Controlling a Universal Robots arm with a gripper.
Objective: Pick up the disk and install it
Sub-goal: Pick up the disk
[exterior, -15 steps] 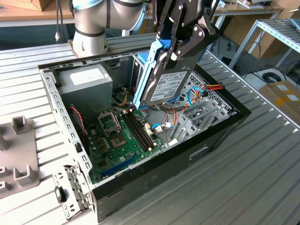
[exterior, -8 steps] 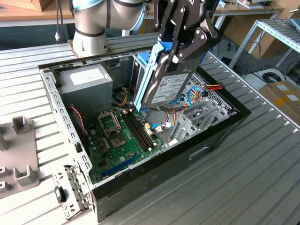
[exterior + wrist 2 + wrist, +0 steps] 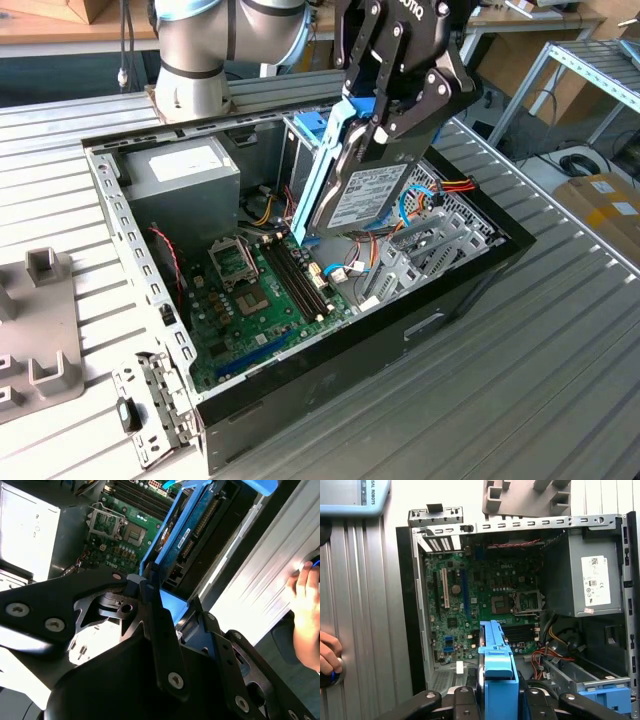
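We see our arm as a run of smooth silver-grey cylinders. A pale blue ring caps the joint behind the open computer case in the exterior view, and a broader round grey foot sits under that joint. Above the case, our gripper is matt black throughout: a blocky body with white lettering across its face, ending in flat, jointed fingers. In the second wrist view those black links are thick bars with rounded ends, pinned by silver screws with recessed heads. In the first wrist view the link ends show round grey pivot pins.
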